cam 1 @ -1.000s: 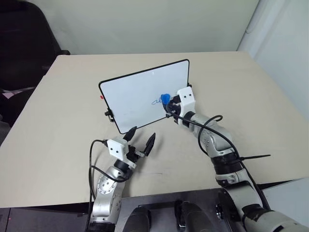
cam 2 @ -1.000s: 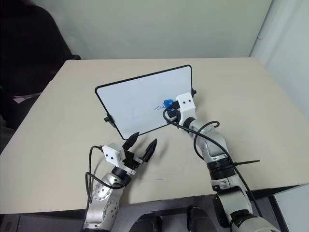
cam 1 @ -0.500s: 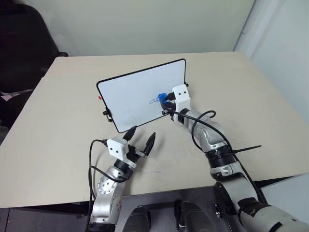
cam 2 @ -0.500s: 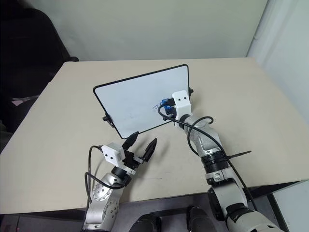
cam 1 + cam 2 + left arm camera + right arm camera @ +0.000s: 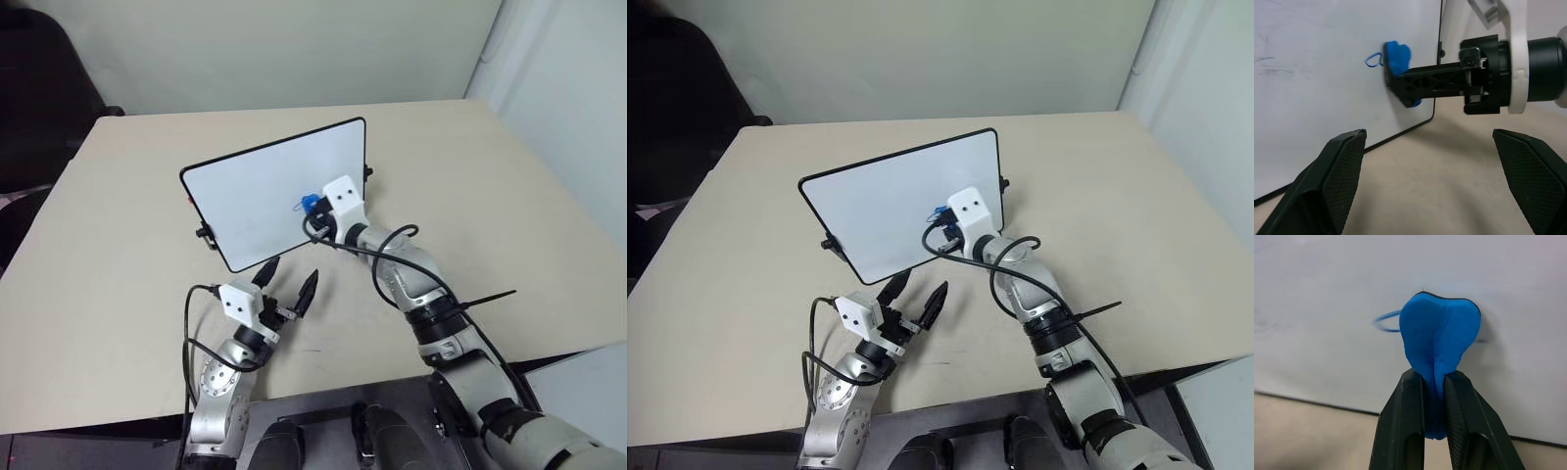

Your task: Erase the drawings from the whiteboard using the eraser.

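Looks soft and squishy, that eraser: bulging out above the pinch, so probably light, grippy, best held low near its base like now. Bright blue, small, rounded lobes. Pressed flat against the whiteboard, right over the drawings, with just a blue loop peeking out beside it. Right end effector clamped tight on it. Left end effector spread wide, holding nothing, hovering over the worktop near the board's lower edge.
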`<move>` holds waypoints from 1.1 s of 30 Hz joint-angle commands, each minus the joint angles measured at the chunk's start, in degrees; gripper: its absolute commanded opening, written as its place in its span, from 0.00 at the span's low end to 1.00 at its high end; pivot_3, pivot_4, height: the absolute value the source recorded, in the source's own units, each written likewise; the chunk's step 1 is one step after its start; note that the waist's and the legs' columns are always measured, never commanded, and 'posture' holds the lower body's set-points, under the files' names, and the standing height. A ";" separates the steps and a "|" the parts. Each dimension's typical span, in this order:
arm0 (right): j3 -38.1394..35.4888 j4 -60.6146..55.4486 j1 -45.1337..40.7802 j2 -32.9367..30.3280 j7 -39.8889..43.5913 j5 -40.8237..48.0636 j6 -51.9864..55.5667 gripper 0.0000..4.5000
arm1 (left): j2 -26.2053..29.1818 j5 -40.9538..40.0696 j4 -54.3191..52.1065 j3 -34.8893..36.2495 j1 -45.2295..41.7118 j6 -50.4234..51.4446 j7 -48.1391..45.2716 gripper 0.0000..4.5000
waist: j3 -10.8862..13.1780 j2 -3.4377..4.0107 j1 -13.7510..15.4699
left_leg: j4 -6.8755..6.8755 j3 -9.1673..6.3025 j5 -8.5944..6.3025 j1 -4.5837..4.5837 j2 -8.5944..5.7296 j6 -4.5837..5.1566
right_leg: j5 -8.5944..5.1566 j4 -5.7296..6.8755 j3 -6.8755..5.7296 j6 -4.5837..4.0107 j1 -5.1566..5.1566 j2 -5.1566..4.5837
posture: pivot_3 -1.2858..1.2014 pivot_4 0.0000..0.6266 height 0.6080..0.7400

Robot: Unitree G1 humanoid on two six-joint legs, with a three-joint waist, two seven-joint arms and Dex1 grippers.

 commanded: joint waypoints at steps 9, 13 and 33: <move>1.66 3.21 -4.55 4.01 2.15 -2.48 -5.05 0.06 | -0.13 -0.03 -3.68 -0.20 1.34 -0.54 0.48 1.00 | 0.00 0.00 -0.02 | 0.05 0.01 0.04 -0.11 0.03 -0.07 | 0.12 0.01 0.01 -0.20 -0.10 0.01 | 0.52 0.24 1.00; -1.13 6.62 -5.31 3.16 -0.12 -2.99 -6.07 0.06 | 0.05 -0.34 -3.41 0.19 1.17 -0.45 0.32 1.00 | 0.00 0.00 0.00 | 0.05 -0.01 0.18 -0.10 0.05 -0.13 | 0.15 0.05 0.00 -0.17 -0.11 0.02 | 0.52 0.24 1.00; -10.69 16.85 -6.89 -2.43 -6.90 -2.47 -9.35 0.06 | -0.01 -0.42 -0.71 0.58 -1.09 -0.68 -0.43 1.00 | 0.00 -0.01 0.54 | 0.04 -0.08 0.73 -0.20 0.02 -0.41 | 0.60 -0.23 0.01 0.38 -0.15 -0.03 | 0.52 0.24 1.00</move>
